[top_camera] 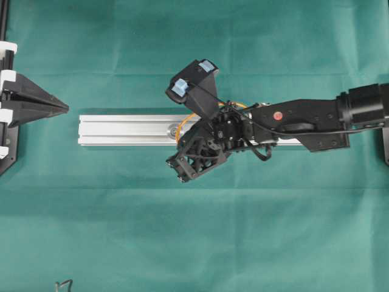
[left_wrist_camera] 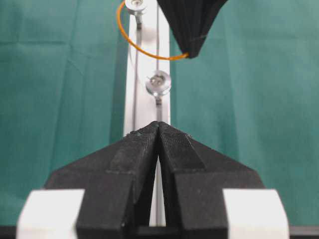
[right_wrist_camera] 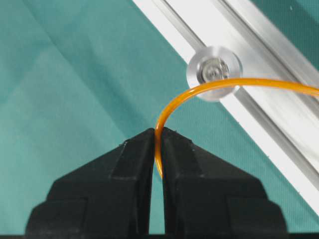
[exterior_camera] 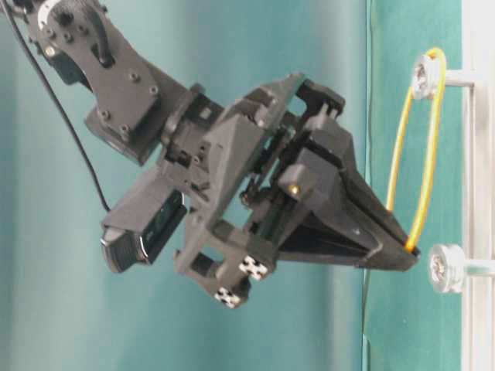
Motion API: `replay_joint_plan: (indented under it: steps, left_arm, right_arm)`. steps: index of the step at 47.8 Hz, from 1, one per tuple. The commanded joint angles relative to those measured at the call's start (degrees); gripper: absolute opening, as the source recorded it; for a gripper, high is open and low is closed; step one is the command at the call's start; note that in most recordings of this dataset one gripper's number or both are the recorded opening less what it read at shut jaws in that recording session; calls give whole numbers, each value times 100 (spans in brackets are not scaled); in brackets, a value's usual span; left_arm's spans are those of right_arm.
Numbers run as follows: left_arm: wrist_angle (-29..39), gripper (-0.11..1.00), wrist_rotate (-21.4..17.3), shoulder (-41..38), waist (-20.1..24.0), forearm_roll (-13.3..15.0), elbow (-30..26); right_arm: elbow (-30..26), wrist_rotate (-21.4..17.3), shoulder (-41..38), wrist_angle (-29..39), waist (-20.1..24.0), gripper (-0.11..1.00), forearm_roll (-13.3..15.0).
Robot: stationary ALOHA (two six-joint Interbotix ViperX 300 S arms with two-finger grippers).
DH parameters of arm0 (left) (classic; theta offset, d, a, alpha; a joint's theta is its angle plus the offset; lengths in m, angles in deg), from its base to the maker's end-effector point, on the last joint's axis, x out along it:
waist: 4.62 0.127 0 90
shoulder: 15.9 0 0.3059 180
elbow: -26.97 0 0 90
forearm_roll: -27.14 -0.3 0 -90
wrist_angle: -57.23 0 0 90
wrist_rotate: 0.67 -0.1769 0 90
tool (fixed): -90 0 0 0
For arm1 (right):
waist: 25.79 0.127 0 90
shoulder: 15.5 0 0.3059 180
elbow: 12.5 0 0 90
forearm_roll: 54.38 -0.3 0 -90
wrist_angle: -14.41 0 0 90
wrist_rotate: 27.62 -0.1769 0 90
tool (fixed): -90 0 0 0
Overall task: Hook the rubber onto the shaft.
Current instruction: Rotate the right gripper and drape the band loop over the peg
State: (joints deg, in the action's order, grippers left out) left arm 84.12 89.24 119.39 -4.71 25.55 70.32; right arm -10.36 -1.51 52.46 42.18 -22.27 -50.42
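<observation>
Over the rail (top_camera: pixel 121 130) mid-table, my right hand (right_wrist_camera: pixel 157 149) is clamped on the rubber (right_wrist_camera: pixel 199 94), far end looped on one shaft (exterior_camera: pixel 424 76); I'd stretch it past the nearer shaft (exterior_camera: pixel 445 267), then lower.

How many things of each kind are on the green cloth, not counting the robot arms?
Silver aluminium rail: 1
Round silver flanged shafts standing on the rail: 2
Thin orange rubber band: 1
Total: 4
</observation>
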Motion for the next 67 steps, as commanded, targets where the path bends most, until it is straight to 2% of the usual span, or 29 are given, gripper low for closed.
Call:
replay_joint_plan:
  steps: [1, 28, 50, 67]
  left_arm:
    - [-35, 0, -9, -44, -9, -9, -193]
    - [-35, 0, -18, -44, -9, -9, -193]
    - [-35, 0, -18, -44, -9, -9, -193]
    - [-35, 0, -18, -44, -9, -9, -193]
  right_arm:
    - [-237, 9, 35, -62, -44, 7, 26]
    - [-413, 9, -114, -62, -158, 7, 9]
    - [-510, 0, -290, -123, -185, 7, -176]
    - [-650, 0, -510, -299, -237, 7, -185]
